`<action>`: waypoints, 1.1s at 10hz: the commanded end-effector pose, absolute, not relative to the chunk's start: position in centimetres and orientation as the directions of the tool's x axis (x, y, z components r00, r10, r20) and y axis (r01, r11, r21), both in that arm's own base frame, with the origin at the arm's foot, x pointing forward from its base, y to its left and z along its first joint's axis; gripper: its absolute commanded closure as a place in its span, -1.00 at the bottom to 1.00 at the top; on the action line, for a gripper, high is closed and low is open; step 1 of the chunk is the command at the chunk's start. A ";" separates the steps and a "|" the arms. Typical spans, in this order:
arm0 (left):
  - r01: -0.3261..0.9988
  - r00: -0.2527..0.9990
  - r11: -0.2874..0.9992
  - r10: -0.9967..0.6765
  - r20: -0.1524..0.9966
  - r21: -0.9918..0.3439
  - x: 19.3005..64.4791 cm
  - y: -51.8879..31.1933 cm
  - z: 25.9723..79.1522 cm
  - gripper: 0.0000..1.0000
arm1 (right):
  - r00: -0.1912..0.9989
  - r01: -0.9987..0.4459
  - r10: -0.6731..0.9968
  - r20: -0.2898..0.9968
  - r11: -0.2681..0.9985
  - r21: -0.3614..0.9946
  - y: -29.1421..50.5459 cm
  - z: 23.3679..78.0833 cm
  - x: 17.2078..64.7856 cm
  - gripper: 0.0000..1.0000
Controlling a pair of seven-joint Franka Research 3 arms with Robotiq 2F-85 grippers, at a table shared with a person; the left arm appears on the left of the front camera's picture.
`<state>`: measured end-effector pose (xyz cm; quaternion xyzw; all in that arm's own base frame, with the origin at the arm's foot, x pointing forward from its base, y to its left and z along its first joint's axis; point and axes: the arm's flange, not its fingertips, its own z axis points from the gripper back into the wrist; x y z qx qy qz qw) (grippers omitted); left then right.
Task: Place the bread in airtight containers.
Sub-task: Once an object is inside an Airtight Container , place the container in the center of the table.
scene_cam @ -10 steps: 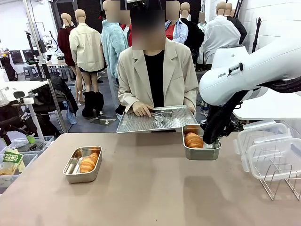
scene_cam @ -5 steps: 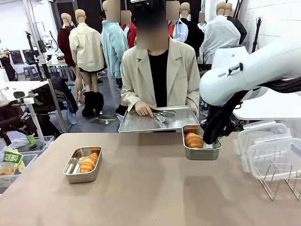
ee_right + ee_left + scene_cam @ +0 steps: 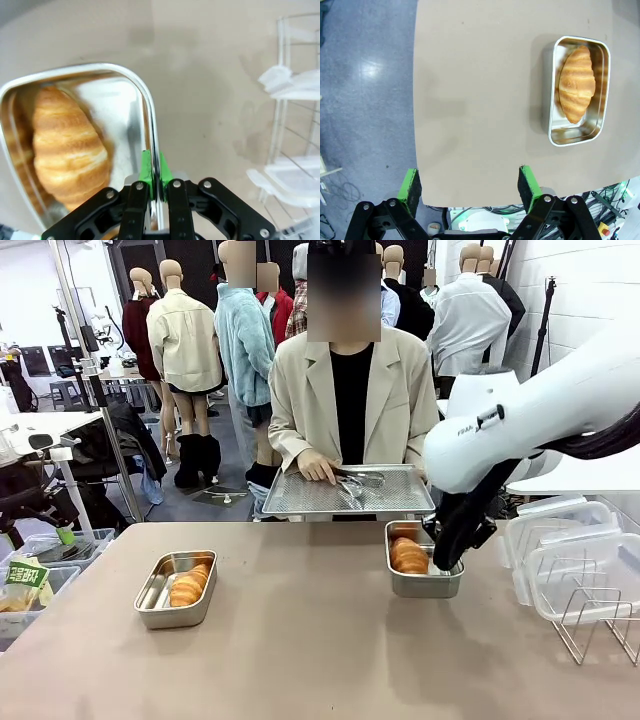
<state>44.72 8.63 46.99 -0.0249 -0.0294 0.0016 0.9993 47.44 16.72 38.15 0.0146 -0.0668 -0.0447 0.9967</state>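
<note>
Right gripper [image 3: 155, 172] closed narrow, green pads pinching the thin side wall of the right tin [image 3: 100, 69], one pad inside and one outside. Right roll [image 3: 67, 145] lies lengthwise inside that tin, just beside the inner pad, not touching it. Front view: this tin sits right of centre, toward the back of the bench [image 3: 320, 660]; cannot tell whether it is lifted clear. Left gripper [image 3: 469, 182] spread wide, holding nothing, hovering over the near bench edge. Left tin [image 3: 572, 136] stands well apart from it, lidless, left roll [image 3: 577, 84] inside. Person at far side holds a perforated tray [image 3: 300, 502] with tongs [image 3: 358, 482] on it. Clear lids [image 3: 570, 560] lean in a wire rack [image 3: 590, 625] at right.
</note>
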 end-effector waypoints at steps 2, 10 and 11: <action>-0.021 0.997 0.999 0.024 0.071 -0.038 44.7 8.7 46.9 -1.00 | 0.985 0.078 -0.078 0.154 0.997 0.009 17.6 36.0 49.2 1.00; -0.021 0.997 0.999 0.024 0.071 -0.038 44.7 8.7 46.9 -1.00 | 0.993 0.086 -0.084 0.085 0.996 -0.028 17.8 33.5 50.6 0.24; -0.021 0.997 0.999 0.024 0.071 -0.038 44.7 8.7 46.9 -1.00 | 0.993 0.085 -0.082 0.087 0.996 -0.026 17.8 33.7 50.5 -0.15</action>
